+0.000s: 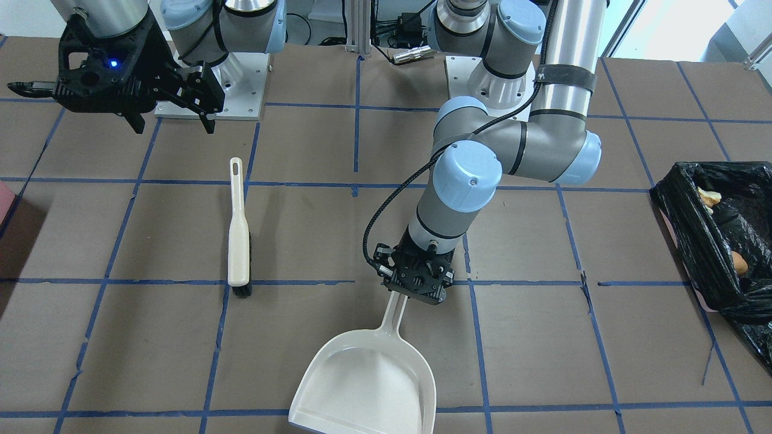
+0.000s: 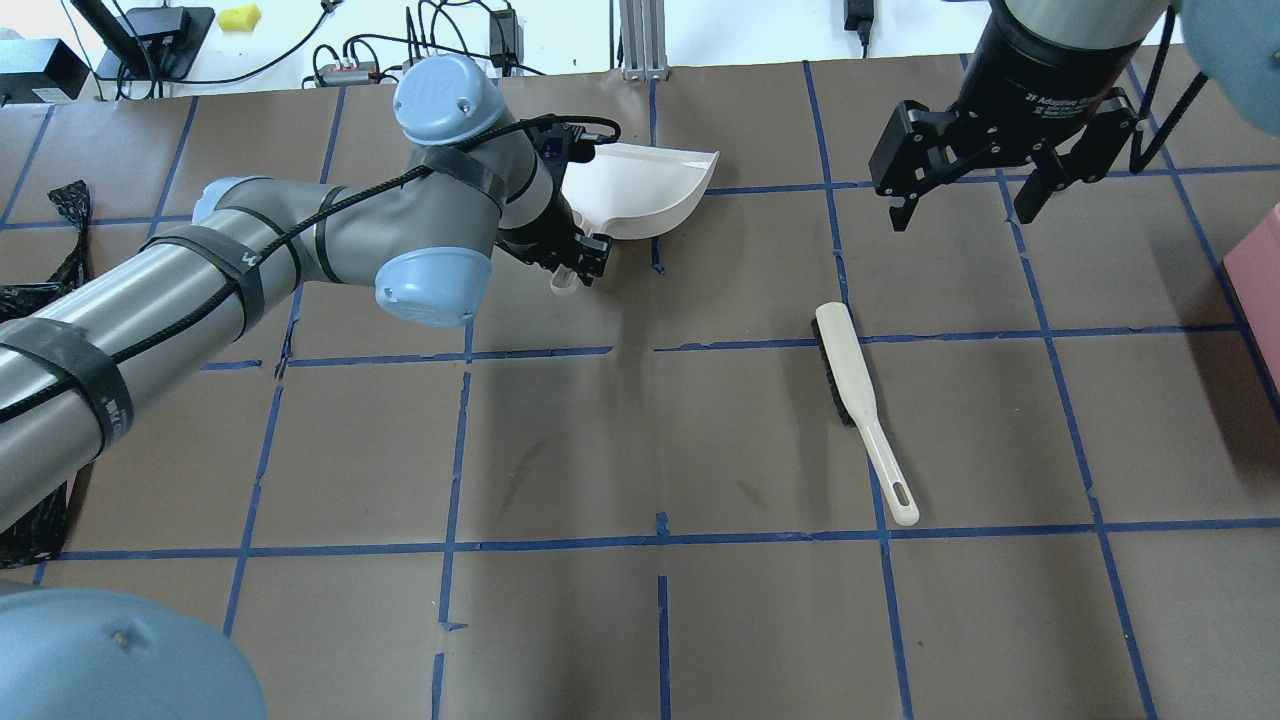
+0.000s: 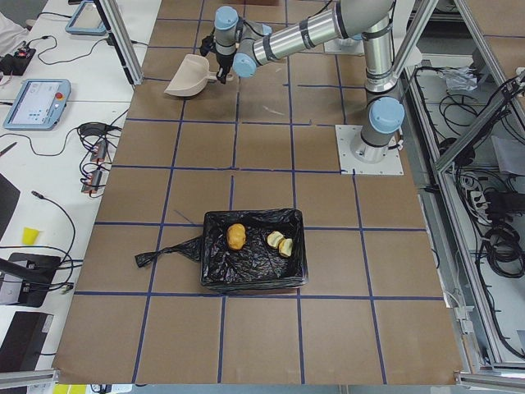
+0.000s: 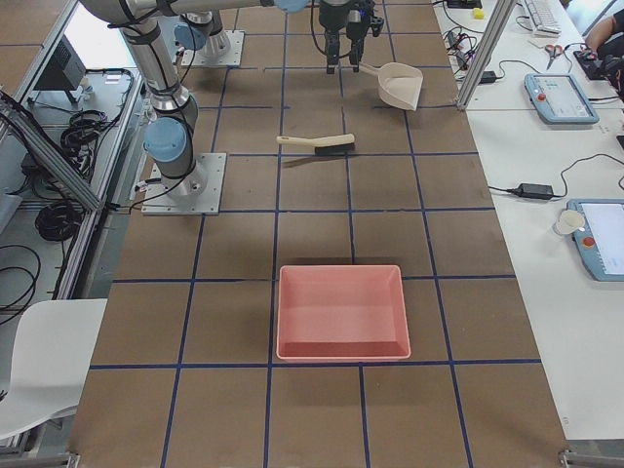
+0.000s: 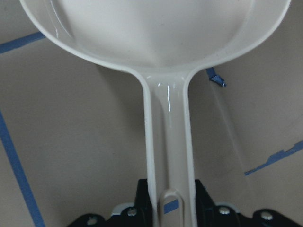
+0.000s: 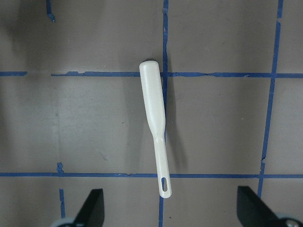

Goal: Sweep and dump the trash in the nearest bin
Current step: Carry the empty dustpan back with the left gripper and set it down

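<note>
My left gripper (image 1: pixel 416 290) is shut on the handle of the empty cream dustpan (image 1: pixel 369 386), low over the table; the wrist view shows the handle (image 5: pixel 168 142) between the fingers. The cream brush (image 1: pixel 239 241) lies loose on the table, also in the overhead view (image 2: pixel 860 400). My right gripper (image 2: pixel 963 215) is open and empty, high above the brush (image 6: pixel 156 118). The black-lined bin (image 3: pixel 246 275) at the table's left end holds the trash: an orange-brown lump (image 3: pixel 236 236) and two pale chunks (image 3: pixel 280 243).
A pink tray (image 4: pixel 341 312) sits at the table's right end, far from the bin (image 1: pixel 681 205). The brown table cover carries a blue tape grid. Cables and devices lie beyond the far table edge.
</note>
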You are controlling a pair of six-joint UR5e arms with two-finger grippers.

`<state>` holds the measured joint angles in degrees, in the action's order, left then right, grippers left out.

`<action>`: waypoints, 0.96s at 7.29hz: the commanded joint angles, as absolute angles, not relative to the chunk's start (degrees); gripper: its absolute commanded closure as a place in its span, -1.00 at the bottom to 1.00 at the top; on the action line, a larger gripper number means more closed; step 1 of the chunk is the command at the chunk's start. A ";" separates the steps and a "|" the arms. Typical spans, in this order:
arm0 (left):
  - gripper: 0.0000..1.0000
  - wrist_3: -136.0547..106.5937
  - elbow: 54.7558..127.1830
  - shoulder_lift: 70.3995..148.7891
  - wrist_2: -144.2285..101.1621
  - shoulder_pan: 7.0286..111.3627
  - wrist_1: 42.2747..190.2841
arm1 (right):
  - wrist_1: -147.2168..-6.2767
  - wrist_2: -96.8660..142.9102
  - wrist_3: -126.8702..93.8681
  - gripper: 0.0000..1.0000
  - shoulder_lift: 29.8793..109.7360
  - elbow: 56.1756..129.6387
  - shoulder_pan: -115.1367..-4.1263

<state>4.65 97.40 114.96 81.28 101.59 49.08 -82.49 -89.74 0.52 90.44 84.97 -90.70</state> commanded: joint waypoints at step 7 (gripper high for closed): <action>-1.00 -12.92 96.86 116.03 84.46 109.16 43.24 | -82.62 -89.74 0.44 -1.00 90.79 85.69 -90.70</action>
<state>-10.49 97.00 117.00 84.33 108.98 43.24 -82.57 -89.74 0.56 90.76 85.66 -90.67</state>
